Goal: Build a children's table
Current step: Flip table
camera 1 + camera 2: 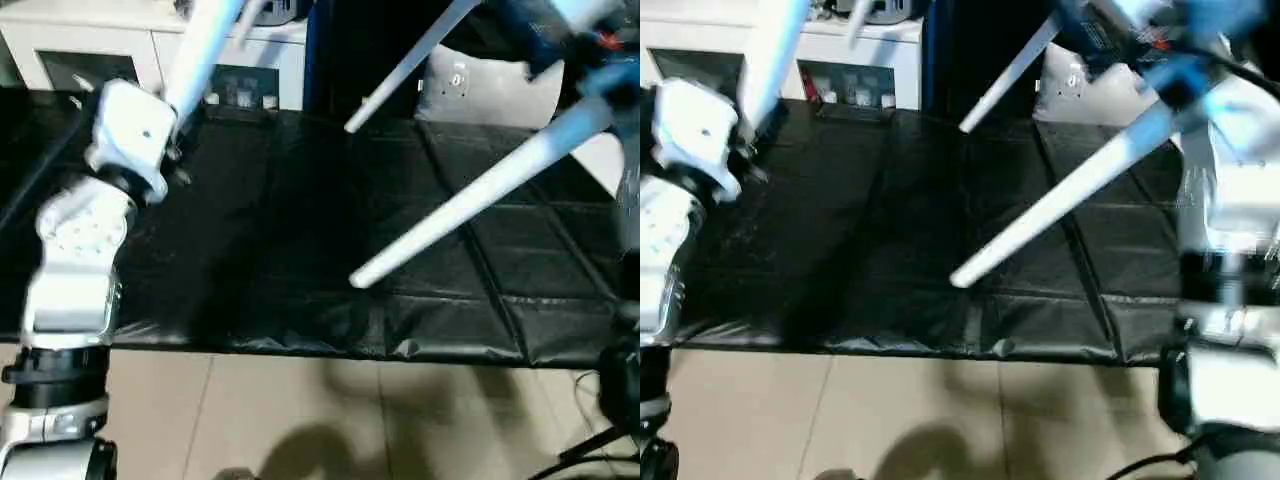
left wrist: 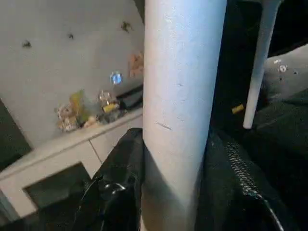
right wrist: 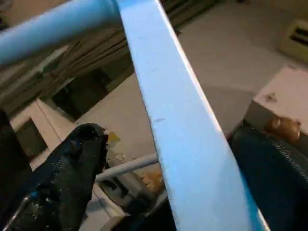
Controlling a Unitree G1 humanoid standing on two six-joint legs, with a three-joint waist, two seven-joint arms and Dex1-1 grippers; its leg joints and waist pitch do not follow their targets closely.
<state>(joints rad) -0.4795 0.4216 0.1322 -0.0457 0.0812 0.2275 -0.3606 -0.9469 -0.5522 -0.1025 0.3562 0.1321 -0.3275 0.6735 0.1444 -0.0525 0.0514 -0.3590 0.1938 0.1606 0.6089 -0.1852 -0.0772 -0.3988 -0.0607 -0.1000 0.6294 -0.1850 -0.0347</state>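
Holding white table leg (image 2: 180,110), left claw (image 2: 168,187) pinching it.
Spreading wide around tabletop edge (image 3: 183,139), right claw (image 3: 168,187).

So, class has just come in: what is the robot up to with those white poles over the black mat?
The robot is putting together a white children's table and holds it up off the black mat. The left gripper is closed around one leg. The right gripper stands wide open on either side of a flat white edge of the table, not clamping it. Two more legs slant down over the mat, their tips in the air. A white cabinet stands behind.
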